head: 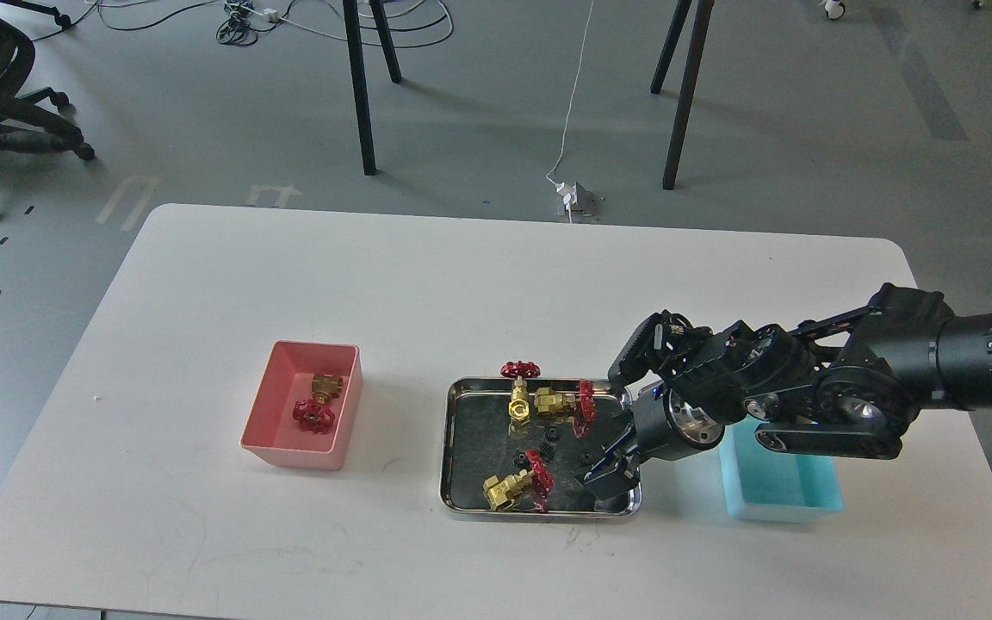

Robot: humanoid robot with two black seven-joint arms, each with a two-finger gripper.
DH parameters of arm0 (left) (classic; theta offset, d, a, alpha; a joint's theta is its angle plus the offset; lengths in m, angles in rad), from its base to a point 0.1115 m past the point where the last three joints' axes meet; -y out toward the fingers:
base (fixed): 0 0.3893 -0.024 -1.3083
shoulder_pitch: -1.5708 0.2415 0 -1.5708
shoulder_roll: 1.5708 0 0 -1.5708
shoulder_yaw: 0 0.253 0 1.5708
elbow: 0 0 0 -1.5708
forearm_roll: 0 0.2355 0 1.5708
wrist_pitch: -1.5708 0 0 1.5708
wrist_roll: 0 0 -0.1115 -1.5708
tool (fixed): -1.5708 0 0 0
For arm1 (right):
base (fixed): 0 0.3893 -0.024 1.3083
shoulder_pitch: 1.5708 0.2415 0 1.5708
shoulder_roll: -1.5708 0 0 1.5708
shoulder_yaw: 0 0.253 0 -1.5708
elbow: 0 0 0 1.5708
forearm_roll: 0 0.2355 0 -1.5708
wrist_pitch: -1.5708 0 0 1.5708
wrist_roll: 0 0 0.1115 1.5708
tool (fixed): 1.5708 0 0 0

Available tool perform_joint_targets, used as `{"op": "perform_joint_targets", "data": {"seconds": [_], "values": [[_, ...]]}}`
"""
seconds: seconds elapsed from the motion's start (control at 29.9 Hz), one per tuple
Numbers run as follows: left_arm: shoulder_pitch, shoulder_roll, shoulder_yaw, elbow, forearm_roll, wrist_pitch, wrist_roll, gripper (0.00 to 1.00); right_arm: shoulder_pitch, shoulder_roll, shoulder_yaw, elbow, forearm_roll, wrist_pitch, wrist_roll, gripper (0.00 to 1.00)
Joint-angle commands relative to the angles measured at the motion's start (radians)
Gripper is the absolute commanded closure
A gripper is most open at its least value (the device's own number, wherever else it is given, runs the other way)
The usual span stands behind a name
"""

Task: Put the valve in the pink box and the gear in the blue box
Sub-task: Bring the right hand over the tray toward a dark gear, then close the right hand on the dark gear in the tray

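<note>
My right gripper (606,469) reaches in from the right and hangs low over the front right part of the shiny steel tray (453,448). Its fingers are wide apart and hold nothing that I can see. Three brass valves with red handwheels lie in the tray: one upright (520,394), one on its side (560,400), one at the front (517,485). A few tiny black gears (549,439) lie mid-tray. The pink box (272,405) on the left holds one valve (317,405). The blue box (780,486) is partly hidden by my right arm.
The white table's front edge runs below the tray. Black table or stand legs and cables are on the floor behind the table. A wheeled chair base (22,138) stands at the far left.
</note>
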State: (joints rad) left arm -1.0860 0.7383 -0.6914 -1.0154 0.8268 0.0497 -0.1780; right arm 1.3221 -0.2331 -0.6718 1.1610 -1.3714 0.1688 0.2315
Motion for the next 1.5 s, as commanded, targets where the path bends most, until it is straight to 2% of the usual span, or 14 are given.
{"op": "perform_joint_targets", "data": {"seconds": [0.0,0.23,0.47,0.53,0.9,1.47], "values": [[-0.002,0.003,-0.003,0.000,0.000,0.002,0.000,0.01,-0.004,0.012,-0.011,-0.006,0.002,-0.003,0.002,0.03],[-0.014,0.001,-0.016,0.000,0.000,0.002,0.000,0.01,-0.026,0.074,-0.021,-0.052,0.002,-0.006,0.020,0.06],[-0.025,0.004,-0.016,0.000,0.002,0.004,0.000,0.01,-0.029,0.103,-0.029,-0.084,-0.003,-0.008,0.061,0.16],[-0.028,0.004,-0.016,0.000,0.002,0.009,0.000,0.01,-0.027,0.104,-0.029,-0.093,-0.006,-0.008,0.071,0.16],[-0.029,0.006,-0.017,0.000,0.000,0.021,0.000,0.01,-0.021,0.124,-0.078,-0.129,-0.015,-0.023,0.072,0.19],[-0.029,0.050,-0.025,0.000,-0.003,0.018,-0.001,0.01,0.015,0.179,-0.130,-0.132,-0.029,-0.022,0.071,0.37]]}}
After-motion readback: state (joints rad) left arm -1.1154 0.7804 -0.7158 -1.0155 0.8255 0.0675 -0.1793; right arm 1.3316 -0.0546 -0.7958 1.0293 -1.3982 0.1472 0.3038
